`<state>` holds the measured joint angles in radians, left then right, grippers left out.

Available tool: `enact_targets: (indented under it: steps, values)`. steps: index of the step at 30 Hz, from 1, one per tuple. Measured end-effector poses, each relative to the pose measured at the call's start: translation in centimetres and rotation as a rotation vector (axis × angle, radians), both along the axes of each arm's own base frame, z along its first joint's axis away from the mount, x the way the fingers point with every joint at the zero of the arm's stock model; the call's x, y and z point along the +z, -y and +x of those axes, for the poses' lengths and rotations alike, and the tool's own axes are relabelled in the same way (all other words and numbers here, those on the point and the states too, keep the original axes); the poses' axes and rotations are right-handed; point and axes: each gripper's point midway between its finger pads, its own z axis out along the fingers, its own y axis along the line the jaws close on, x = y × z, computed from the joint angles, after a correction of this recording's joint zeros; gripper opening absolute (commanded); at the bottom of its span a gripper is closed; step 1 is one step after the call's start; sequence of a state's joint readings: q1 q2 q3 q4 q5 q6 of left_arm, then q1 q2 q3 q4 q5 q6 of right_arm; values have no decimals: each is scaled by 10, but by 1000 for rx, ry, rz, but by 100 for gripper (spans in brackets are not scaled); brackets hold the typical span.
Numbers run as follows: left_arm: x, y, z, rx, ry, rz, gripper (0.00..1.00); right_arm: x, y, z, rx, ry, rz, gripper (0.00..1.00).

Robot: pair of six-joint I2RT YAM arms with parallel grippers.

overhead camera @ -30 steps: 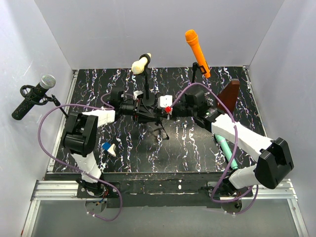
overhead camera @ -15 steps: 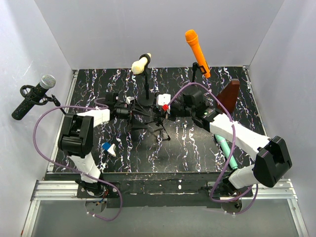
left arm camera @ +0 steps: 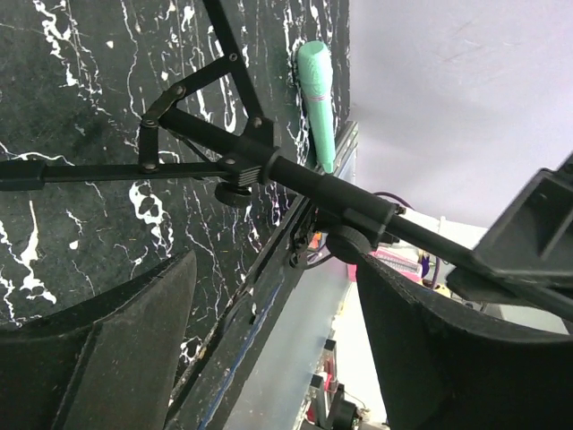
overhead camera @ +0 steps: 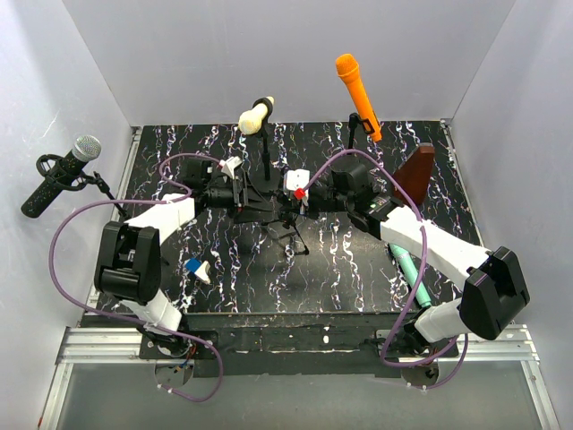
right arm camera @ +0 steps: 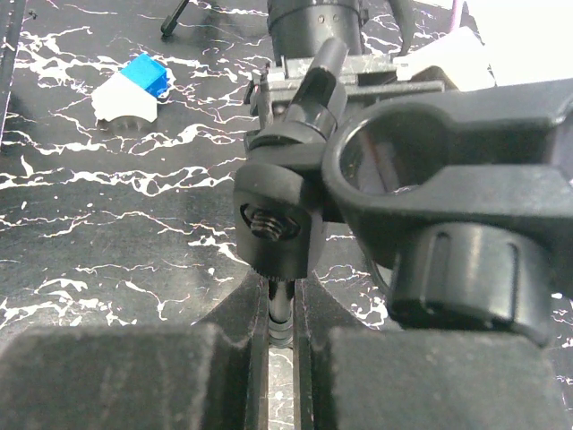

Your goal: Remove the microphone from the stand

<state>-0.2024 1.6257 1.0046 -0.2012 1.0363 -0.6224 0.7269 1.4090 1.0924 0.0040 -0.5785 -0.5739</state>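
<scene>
The right gripper (right arm camera: 282, 327) is clamped on a thin rod of the black mic stand (overhead camera: 286, 231) in the middle of the marbled black table (overhead camera: 340, 260). In the right wrist view its two fingers are pressed almost together, with the rod between them. Just above them are the stand's swivel joint and its round clip (right arm camera: 448, 116). The left gripper (left arm camera: 276, 269) reaches in from the other side with its fingers (left arm camera: 134, 322) standing wide apart. The stand's thicker tube passes across ahead of them, and neither pad touches it. The tripod legs fold out over the table beyond that tube. The teal microphone (overhead camera: 410, 267) lies flat on the table near its right edge, beside the right arm and well apart from the held stand. The left wrist view shows it close to the table's border. A cream microphone (overhead camera: 255, 115) and an orange microphone (overhead camera: 358, 94) sit tilted on stands at the back, and a black microphone with a grey head (overhead camera: 63, 175) is on a stand at the far left. A brown wedge (overhead camera: 416, 172) stands near the orange one, and a small blue and white block (overhead camera: 197, 268) rests in front of the left arm.
</scene>
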Motion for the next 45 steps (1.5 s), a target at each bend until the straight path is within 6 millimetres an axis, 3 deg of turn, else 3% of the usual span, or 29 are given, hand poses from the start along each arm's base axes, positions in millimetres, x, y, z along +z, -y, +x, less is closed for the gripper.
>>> enact_targets:
  steps: [5, 12, 19, 29, 38, 45]
  values:
    - [-13, 8, 0, -4, -20, 13, 70, 0, 0, 0, -1, -2, 0, 1]
    - [-10, 17, 4, 15, -54, -50, 73, -1, 3, 4, -25, -5, -5, 1]
    - [-20, 20, 6, 33, -149, -85, 73, -1, 3, 6, -35, -10, -6, 1]
    - [-12, 23, 9, 36, -161, -118, 76, -2, 4, 6, -38, -11, -7, 1]
    - [-2, 32, 9, -8, -140, -139, 73, -2, 3, 7, -38, -13, -8, 1]
    - [-18, 31, 7, -4, -191, -108, 71, -4, 1, 8, -33, -20, -9, 1]
